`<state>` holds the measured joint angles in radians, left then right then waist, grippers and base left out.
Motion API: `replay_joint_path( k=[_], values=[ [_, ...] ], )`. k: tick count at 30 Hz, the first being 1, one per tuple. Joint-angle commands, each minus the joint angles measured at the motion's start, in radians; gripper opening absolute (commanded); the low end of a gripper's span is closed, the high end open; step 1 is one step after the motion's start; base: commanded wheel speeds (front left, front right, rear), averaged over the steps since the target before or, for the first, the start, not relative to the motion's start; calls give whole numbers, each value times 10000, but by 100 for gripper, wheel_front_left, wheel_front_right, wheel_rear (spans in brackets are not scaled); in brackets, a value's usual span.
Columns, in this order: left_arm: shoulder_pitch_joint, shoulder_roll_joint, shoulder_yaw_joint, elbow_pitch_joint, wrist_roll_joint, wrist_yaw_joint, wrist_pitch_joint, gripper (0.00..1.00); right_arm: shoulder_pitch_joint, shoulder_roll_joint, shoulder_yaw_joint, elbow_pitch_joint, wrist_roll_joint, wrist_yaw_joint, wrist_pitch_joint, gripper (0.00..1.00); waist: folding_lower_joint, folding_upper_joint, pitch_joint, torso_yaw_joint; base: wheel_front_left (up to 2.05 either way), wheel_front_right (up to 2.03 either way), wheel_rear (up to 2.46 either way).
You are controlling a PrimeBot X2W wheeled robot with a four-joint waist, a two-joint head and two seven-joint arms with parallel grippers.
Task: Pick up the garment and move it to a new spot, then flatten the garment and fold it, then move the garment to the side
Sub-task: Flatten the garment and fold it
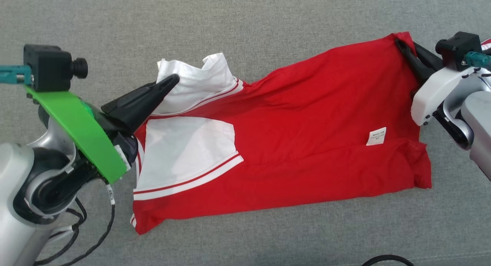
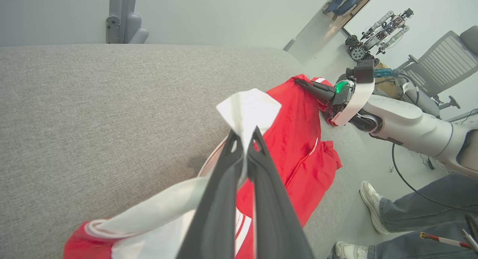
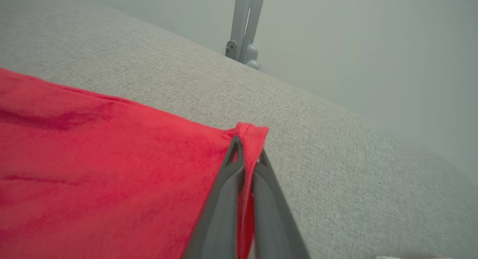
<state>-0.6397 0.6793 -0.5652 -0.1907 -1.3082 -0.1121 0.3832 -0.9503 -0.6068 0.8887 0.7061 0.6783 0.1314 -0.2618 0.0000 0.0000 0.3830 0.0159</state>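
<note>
Fingers of left gripper [image 2: 245, 135] pinched tight on a white fold of the garment [image 1: 299, 116], cloth poking out past the tips. That fold is pulled up off the surface. Right gripper [image 3: 248, 149] same story: no gap, clamped on a red corner at the opposite end. Can't tell if that corner is lifted.

Garment is a red shirt with white sleeve panels and red-striped white trim. It's strung between the two grippers and otherwise lies on the grey upholstered surface [image 1: 245, 20]. Long axis runs across the robot's front, left to right, with the right end angled slightly away from it. White sleeve end points to the robot's left, plain red end to its right. Near long edge is folded over on itself. Small white label [image 1: 376, 136] sits on the red near the right end.

Surface is woven grey fabric with a rounded edge. Black cable [image 1: 387, 260] loops in at the near edge. Pale wall behind, with a grey metal post [image 3: 244, 27] against it. Past the right arm: office chair [image 2: 444, 65] and another robot rig [image 2: 377, 31]. A person's jeans-clad legs and white shoe [image 2: 371, 203] are on the floor.
</note>
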Motion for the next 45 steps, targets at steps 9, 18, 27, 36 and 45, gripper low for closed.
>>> replay_joint_path(
  k=[9, 18, 27, 36, 45],
  values=[
    [1760, 160, -66, -1038, 1288, 814, -1490, 0, 1406, -282, -909, -924, -767, -17, -31, 0, 0, 0, -259, 26, 0, 0, 0],
    [3457, -309, -703, -1531, 1913, 1467, -2500, 0, 2491, -651, -1568, -1701, -1318, -17, -31, 0, 0, 0, -661, 306, 0, 0, 0],
    [4769, -1421, -911, 350, 865, 1195, -3424, 0, 4184, -1416, -1931, -2715, -1477, -17, -32, 0, 0, 0, -1447, 723, 0, 0, 0],
    [3874, -1926, -1128, 2208, 620, 703, -2952, 0, 4554, -1541, -1469, -3127, -1486, -17, -32, 8, 0, 0, -1555, 508, 0, 0, 0],
    [4092, -1842, -1131, 2638, 434, 465, -2945, 0, 4603, -1803, -757, -3189, -1480, -17, -32, 30, 0, 0, -1677, 239, 0, 0, 0]
  ],
)
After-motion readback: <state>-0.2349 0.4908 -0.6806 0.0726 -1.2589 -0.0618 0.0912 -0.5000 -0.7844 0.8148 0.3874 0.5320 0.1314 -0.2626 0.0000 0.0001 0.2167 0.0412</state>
